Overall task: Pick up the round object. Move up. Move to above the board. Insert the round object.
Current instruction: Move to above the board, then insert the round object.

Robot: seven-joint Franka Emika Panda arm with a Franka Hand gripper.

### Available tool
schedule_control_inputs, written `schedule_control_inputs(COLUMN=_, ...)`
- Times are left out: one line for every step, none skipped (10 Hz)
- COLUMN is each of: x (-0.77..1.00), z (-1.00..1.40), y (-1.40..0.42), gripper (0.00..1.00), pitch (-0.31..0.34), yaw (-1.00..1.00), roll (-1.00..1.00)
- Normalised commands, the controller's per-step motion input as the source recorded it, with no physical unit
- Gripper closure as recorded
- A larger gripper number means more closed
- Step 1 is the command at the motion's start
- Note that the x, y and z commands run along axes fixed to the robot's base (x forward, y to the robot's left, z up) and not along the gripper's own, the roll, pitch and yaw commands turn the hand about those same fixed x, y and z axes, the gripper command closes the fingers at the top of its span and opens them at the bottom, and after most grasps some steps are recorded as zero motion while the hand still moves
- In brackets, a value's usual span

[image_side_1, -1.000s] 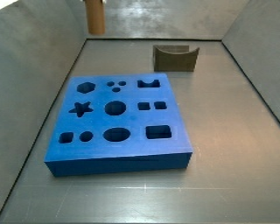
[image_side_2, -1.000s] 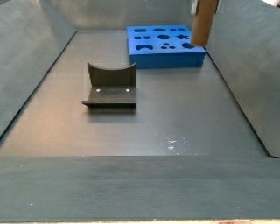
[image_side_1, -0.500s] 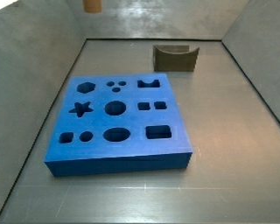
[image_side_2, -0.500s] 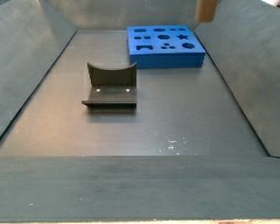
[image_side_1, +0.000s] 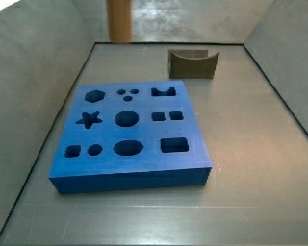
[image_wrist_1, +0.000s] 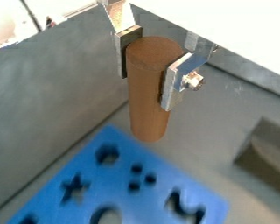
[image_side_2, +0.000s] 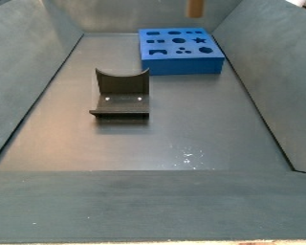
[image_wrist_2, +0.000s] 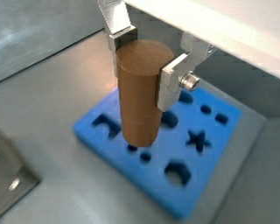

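One gripper (image_wrist_1: 154, 59), jaws clamped on upright brown peg (image_wrist_1: 150, 87), held high above blue board (image_wrist_2: 166, 144), dark notched block (image_side_1: 192, 63) far behind board on floor.

Even, soft light; wrist views slightly blurred, floor faintly glaring.

The round object (image_wrist_1: 147, 86), a smooth brown wooden cylinder taller than wide, hangs upright, clamped near its top between the silver fingers of the gripper (image_wrist_1: 153, 59); in both wrist views (image_wrist_2: 142, 92) its lower end is in the air above the board (image_wrist_2: 166, 149). In a side view only its lower part shows at the top edge (image_side_1: 119, 21). The board (image_side_1: 131, 132), a bright blue slab with star, round, square and oval cut-outs, lies flat on the desk at centre frame.
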Motion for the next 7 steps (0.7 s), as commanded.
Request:
schedule_control_inputs(x=0.67, z=-0.27, y=-1.0, gripper=1.0, pitch=0.03, yaw=0.0, roll=0.16)
schedule_control_inputs(x=0.6, z=-0.24, y=-0.87, gripper=1.0, pitch=0.032, yaw=0.0, roll=0.15)
schedule_control_inputs(x=0.37, z=-0.14, y=-0.49, gripper=1.0, pitch=0.042, yaw=0.01, roll=0.15)
schedule_control_inputs(x=0.22, z=-0.07, y=-0.29, gripper=1.0, pitch=0.034, yaw=0.01, roll=0.12)
schedule_control_inputs(x=0.12, z=-0.02, y=-0.18, gripper=1.0, pitch=0.027, yaw=0.01, roll=0.11)
schedule_control_inputs(x=0.0, z=0.0, y=0.0, gripper=1.0, pitch=0.0, yaw=0.0, roll=-0.01)
schedule_control_inputs(x=0.0, z=-0.1, y=0.0, gripper=1.0, pitch=0.0, yaw=0.0, roll=0.05)
